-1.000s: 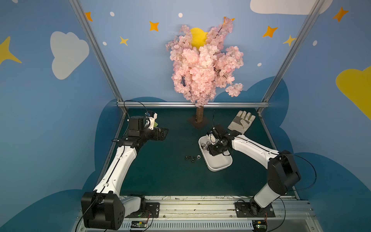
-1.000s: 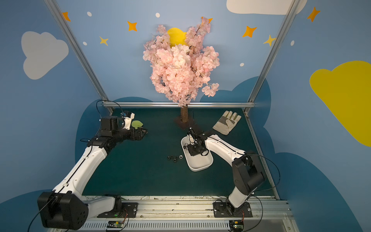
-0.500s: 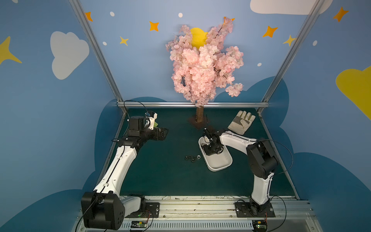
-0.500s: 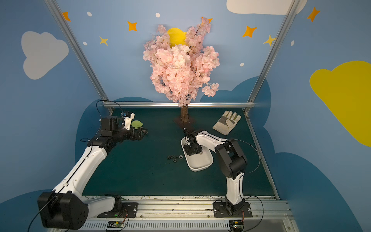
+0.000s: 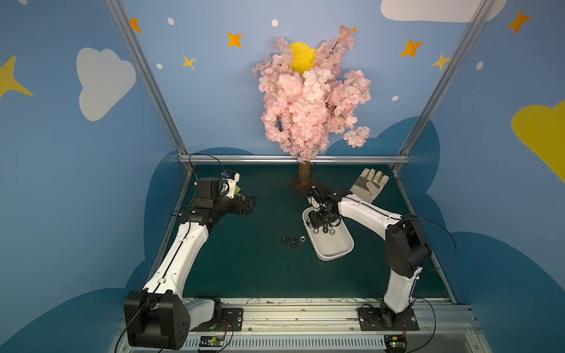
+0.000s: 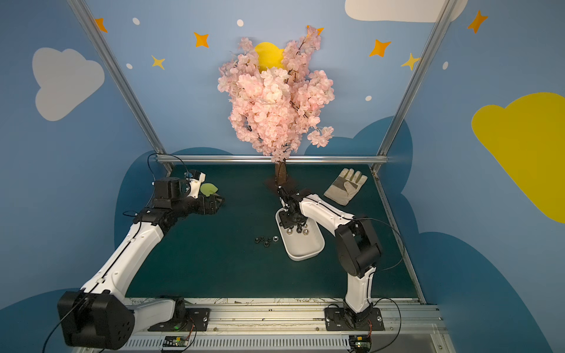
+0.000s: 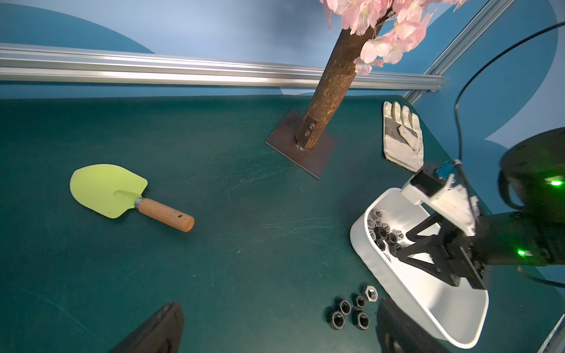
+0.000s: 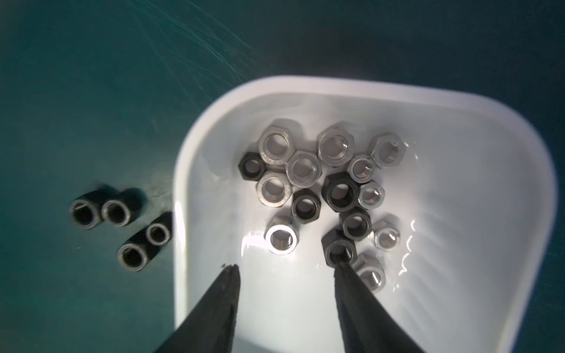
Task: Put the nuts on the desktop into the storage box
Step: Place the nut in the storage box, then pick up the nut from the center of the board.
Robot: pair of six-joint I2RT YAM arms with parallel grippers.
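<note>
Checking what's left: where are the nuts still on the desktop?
In both top views, the loose nuts cluster on the desktop, just left of the storage box.

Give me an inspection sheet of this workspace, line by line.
Surface: dark teal desktop, lightly scratched.
Job's things: storage box holds a cluster of nuts; five loose nuts lie on the desktop beside it.
Clutter: work glove at the back right; green trowel at the back left.
Grippers: right gripper open over the box, empty; left gripper open, empty, away from the nuts.
Cables: black cable loops behind each gripper, clear of the nuts.
Surroundings: pink blossom tree on a metal base at the back; aluminium rails; blue walls.
</note>
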